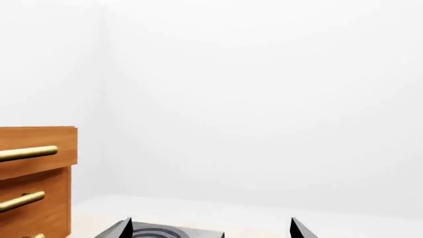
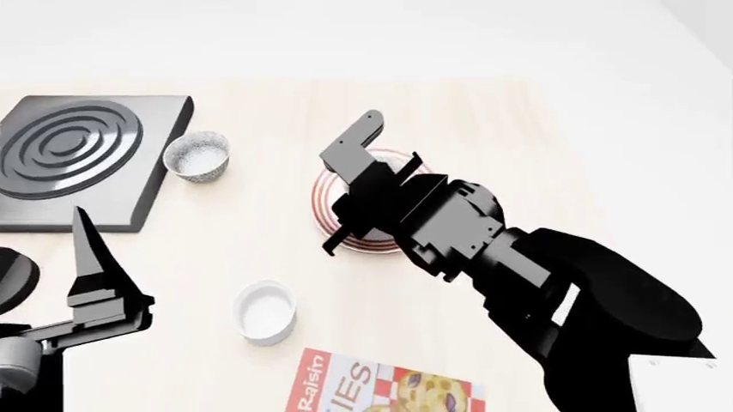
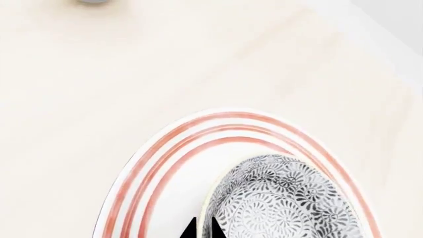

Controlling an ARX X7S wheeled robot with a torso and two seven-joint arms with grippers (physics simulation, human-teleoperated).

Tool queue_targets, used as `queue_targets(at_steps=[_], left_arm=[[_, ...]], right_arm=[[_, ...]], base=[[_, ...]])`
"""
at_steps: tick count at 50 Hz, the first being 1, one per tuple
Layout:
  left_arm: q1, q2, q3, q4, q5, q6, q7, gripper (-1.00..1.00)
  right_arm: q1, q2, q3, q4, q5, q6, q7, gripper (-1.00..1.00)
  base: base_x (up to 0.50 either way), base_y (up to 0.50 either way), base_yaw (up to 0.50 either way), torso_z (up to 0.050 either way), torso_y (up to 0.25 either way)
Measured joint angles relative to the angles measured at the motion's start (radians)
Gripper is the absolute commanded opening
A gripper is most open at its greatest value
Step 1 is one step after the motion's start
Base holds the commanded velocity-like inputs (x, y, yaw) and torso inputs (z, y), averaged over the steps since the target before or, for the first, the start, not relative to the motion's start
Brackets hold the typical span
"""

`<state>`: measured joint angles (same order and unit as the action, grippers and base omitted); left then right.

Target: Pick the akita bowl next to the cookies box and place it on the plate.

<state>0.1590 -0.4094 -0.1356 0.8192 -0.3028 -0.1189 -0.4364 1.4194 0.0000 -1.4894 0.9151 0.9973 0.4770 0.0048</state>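
Hovering: right gripper (image 2: 372, 184) above the plate (image 3: 148, 163), fingertips nearly together on the bowl's rim.
Bowl (image 3: 284, 203): patterned, inside the plate's red rings.
Left gripper (image 1: 211, 229): fingers apart, holding nothing, near the stove (image 2: 81, 154).
Nearby on the surface (image 2: 516, 137): cookies box (image 2: 390, 386), white cup (image 2: 266, 312), second bowl (image 2: 197, 155).

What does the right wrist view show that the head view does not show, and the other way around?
Only the right wrist view shows the akita bowl lying over the plate, patterned inside up, with the gripper tips at its rim. Only the head view shows the right gripper itself, the left gripper, the cookies box, a white cup, the whole of a second patterned bowl and the burner. Both show the plate and the pale table.
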Motion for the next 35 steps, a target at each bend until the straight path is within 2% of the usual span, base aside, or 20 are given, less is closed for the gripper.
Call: queue_targets(at_steps=[4, 5, 24, 35], left_arm=[[0.001, 0.002, -0.003, 0.0, -0.003, 0.005, -0.002, 1.0], [0.001, 0.002, -0.003, 0.0, -0.004, 0.006, -0.003, 1.0], [0.003, 0.003, -0.008, 0.0, -0.012, 0.015, -0.011, 1.0], [0.003, 0.001, -0.007, -0.001, -0.014, 0.018, -0.014, 1.0]], right_arm=[[-0.002, 0.0, 0.002, -0.001, -0.001, -0.001, 0.003, -1.0], [-0.003, 0.0, 0.003, -0.001, -0.001, -0.001, 0.003, 1.0], [-0.015, 0.0, -0.029, 0.025, 0.018, 0.006, 0.023, 1.0], [0.071, 0.0, -0.018, 0.047, 0.086, -0.019, -0.005, 1.0]], base=[[0.0, 0.0, 0.0, 0.0, -0.004], [0.0, 0.0, 0.0, 0.0, 0.0], [0.0, 0.0, 0.0, 0.0, -0.001], [0.0, 0.0, 0.0, 0.0, 0.0]])
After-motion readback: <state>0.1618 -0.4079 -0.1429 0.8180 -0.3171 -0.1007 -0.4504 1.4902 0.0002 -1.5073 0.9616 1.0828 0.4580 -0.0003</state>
